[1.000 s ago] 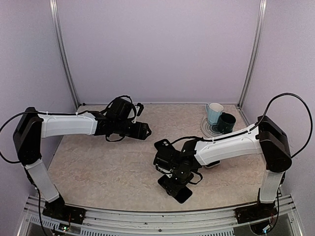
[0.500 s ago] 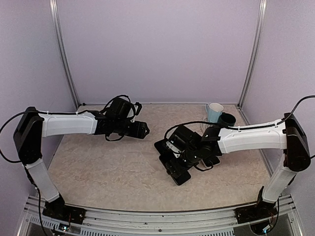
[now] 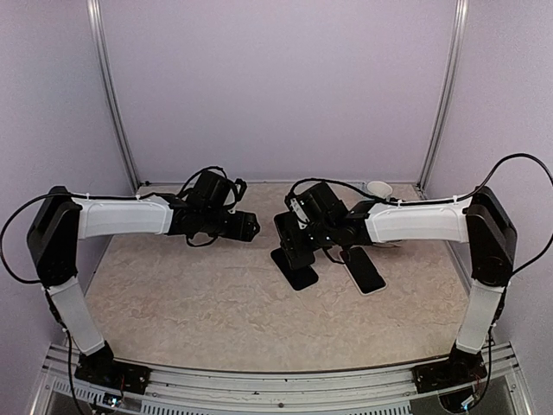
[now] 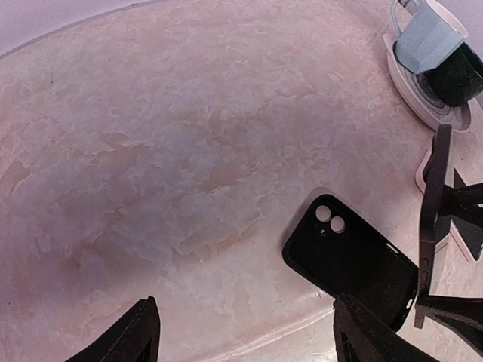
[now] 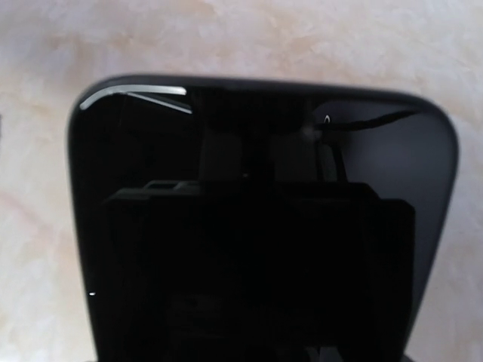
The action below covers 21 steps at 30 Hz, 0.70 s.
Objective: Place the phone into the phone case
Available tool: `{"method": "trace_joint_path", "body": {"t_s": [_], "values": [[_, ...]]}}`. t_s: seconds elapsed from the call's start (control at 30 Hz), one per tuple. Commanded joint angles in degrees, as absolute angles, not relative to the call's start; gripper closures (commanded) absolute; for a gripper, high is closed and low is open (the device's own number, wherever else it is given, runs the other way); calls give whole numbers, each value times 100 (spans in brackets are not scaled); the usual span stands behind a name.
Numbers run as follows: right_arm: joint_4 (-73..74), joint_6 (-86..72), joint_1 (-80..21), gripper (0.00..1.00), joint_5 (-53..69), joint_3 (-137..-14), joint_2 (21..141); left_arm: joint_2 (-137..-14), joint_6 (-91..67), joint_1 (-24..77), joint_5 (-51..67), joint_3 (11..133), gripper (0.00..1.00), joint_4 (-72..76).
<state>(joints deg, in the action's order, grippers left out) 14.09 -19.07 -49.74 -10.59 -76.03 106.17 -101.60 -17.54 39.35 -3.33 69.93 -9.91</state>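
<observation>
Here the phone (image 4: 432, 219) is held tilted, its face slanting.

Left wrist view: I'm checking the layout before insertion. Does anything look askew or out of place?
Yes. A thin black slab is held tilted in the right gripper above the case, which lies flat on the table. Whether it is the phone I cannot tell. Nothing looks spilled or damaged.
</observation>
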Motion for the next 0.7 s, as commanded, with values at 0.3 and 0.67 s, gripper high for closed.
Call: {"method": "trace_joint_path", "body": {"t_s": [0.3,0.67], "values": [[829,-1905,-4946,46,-747,-7596,11323,-10493,-1696,3841,-255,7293,21,-1027],[1335,-2047,-5043,46,-982,-7593,11270,-10579,-1696,3837,-182,7355,22,-1038]]}}
